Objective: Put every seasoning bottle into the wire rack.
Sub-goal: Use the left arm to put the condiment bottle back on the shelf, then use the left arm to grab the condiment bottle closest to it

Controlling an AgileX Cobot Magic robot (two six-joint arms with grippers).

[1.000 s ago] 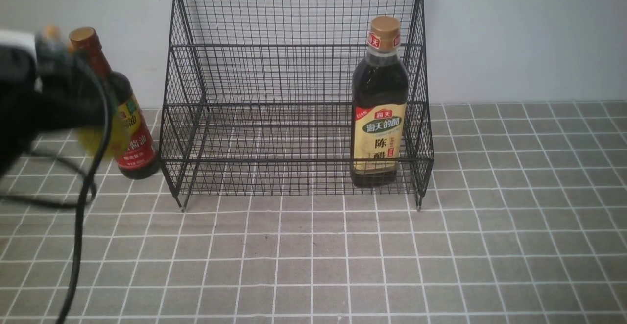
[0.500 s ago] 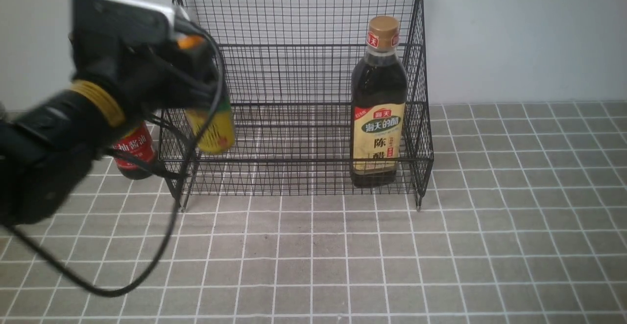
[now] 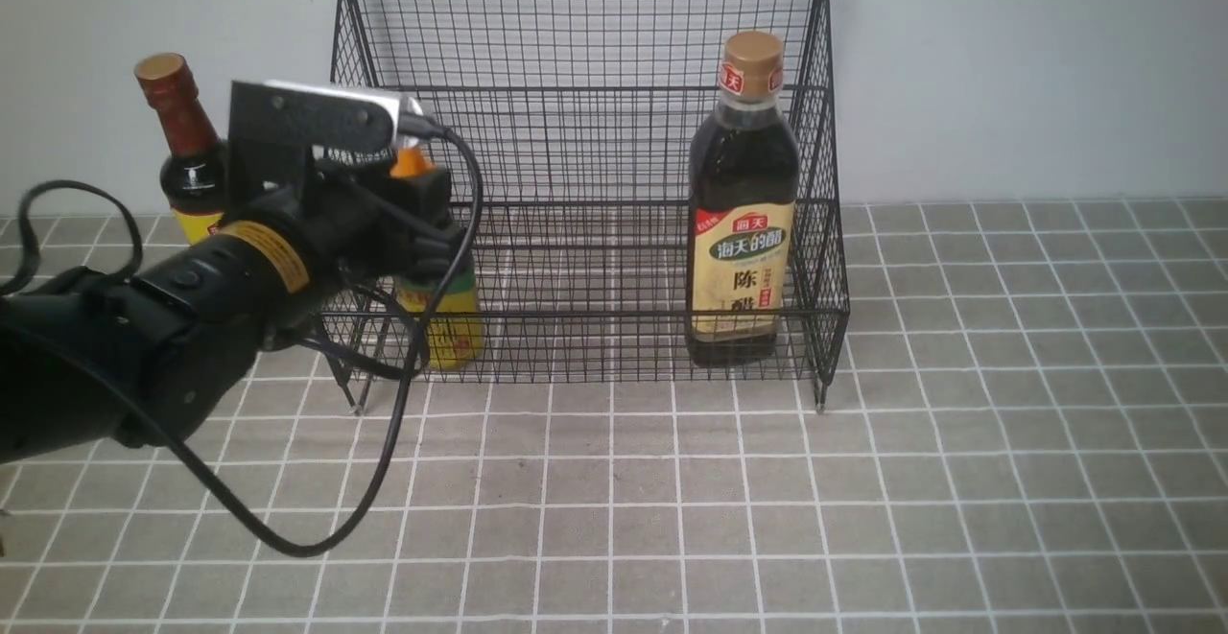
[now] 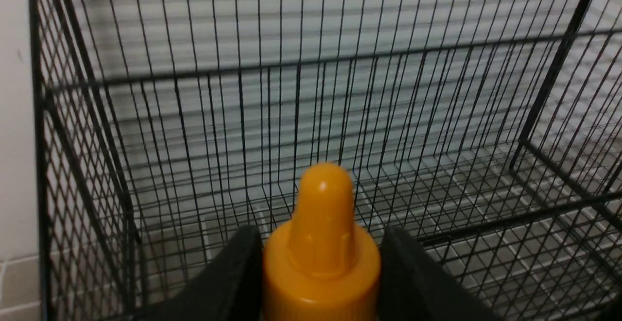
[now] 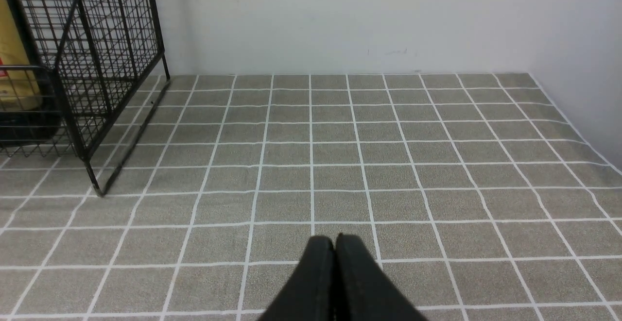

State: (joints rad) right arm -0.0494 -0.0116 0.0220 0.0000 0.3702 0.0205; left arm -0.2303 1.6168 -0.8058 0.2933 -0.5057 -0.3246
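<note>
Two left fingers (image 4: 228, 282) pinch short bottle (image 3: 453, 327), orange pointed cap (image 4: 321, 224); right fingers (image 5: 318, 282) pressed together.

The wire rack (image 3: 585, 135) is showing black mesh all over. The tall bottle (image 3: 742, 202) is carrying dark liquid, a beige label with a green band and red strip, and a tan cap. The short bottle (image 3: 451, 327) is showing a yellow label and an orange pointed cap (image 4: 321, 243). The third bottle (image 3: 187, 150) is wearing a brown-red neck above dark glass. The table cover (image 3: 863, 500) is displaying grey squares ruled in white.
</note>
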